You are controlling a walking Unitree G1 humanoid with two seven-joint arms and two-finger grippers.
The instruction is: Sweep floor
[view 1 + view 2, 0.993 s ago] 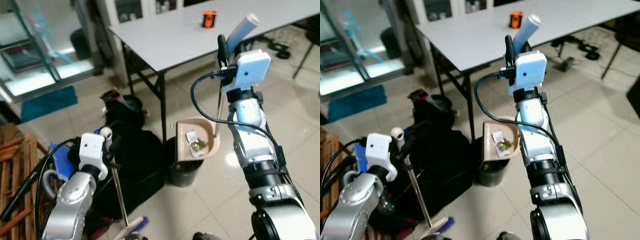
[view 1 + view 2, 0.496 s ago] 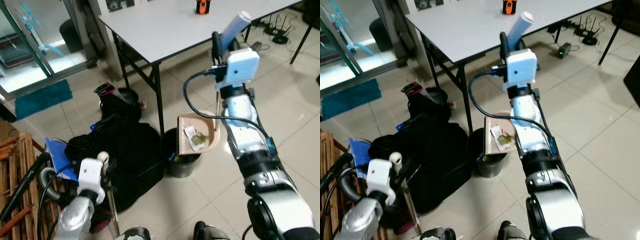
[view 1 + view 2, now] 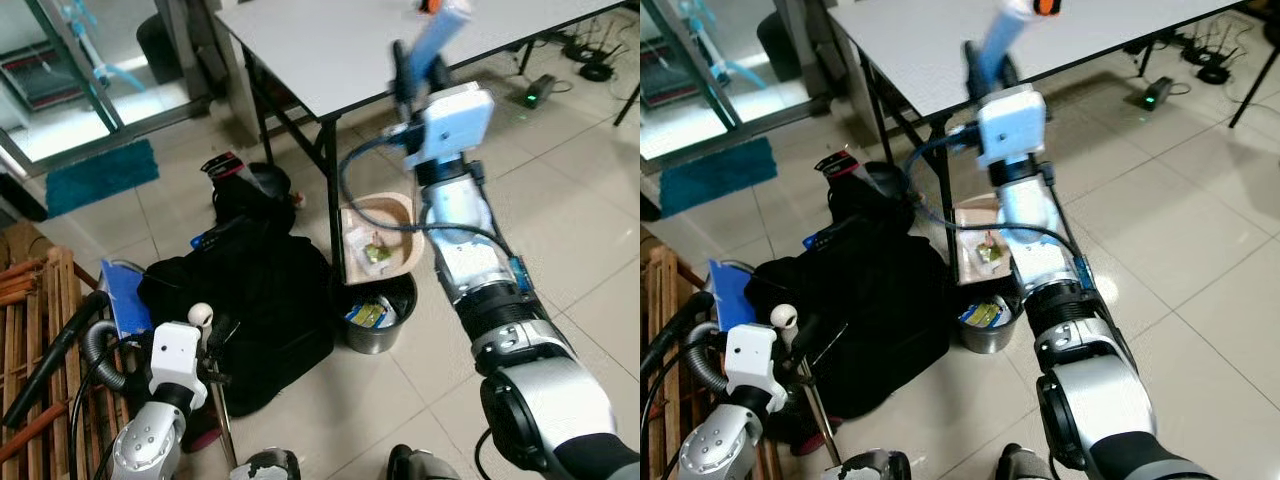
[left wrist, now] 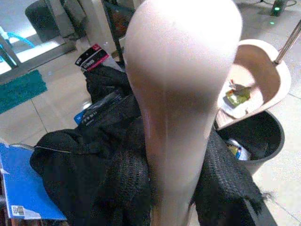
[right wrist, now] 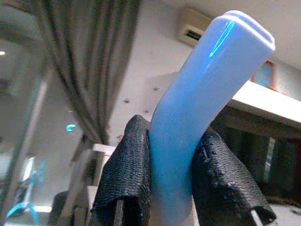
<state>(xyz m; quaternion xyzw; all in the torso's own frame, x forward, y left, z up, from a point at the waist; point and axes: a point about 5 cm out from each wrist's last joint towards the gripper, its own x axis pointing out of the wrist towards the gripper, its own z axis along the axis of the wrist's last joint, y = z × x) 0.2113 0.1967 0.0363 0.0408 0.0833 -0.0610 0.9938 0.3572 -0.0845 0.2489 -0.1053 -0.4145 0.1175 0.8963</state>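
Fingers (image 5: pixel 123 183) of right end effector (image 5: pixel 171 188) clamp, seemingly firmly, blue dustpan handle (image 5: pixel 197 108).

grey table (image 3: pixel 330 50), black bag (image 3: pixel 255 300) on tiled floor, teal mat (image 3: pixel 100 175), blue folder (image 3: pixel 125 310)

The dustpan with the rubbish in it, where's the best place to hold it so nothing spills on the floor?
By its blue handle at the top of the long pole, from below, as the right gripper does now with a finger on each side. The dustpan hangs low under that pole, right over the bin, so holding it high lets it tip its rubbish in.
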